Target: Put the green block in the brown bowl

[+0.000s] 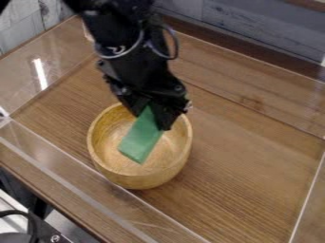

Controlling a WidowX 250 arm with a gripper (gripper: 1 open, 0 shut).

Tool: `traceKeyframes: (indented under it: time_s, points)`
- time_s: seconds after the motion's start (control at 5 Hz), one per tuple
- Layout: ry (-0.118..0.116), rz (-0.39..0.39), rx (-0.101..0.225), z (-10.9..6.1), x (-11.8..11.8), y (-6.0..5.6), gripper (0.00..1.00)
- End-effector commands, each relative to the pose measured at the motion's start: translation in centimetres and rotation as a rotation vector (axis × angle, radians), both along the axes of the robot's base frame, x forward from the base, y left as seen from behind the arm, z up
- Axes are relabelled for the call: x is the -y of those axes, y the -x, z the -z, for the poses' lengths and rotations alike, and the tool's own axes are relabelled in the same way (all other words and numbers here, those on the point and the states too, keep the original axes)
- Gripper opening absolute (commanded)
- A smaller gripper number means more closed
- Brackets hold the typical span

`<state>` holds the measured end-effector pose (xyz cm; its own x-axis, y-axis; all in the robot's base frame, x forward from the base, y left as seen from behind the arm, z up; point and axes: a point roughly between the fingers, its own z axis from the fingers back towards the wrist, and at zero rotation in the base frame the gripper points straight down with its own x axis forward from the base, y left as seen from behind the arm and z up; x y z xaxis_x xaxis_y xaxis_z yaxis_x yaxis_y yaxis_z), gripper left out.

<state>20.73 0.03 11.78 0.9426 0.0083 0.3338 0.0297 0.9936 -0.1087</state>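
The green block (141,139) is a flat bright-green bar hanging tilted, its lower end over the inside of the brown bowl (110,167). My gripper (151,111) is shut on the block's upper end, black fingers pinching it from both sides. The gripper hovers above the bowl's far rim, pointing steeply down. The bowl is a round light-brown wooden one with thick walls, resting on the wooden tabletop at the lower left of the view. Whether the block's lower tip touches the bowl's floor I cannot tell.
Clear acrylic walls (38,66) fence the wooden table surface (260,114) on all sides. A small clear plastic stand (91,27) sits at the back left, partly behind the arm. Black cables show at the bottom left corner.
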Motion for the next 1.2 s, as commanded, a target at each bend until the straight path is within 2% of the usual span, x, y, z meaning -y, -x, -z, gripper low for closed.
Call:
traceKeyframes:
  time_s: [0.0, 1.0]
  points:
    - [-0.009, -0.004, 0.025, -0.19, -0.54, -0.21, 0.0]
    - [0.011, -0.028, -0.018, 0.46, -1.13, 0.49, 0.0]
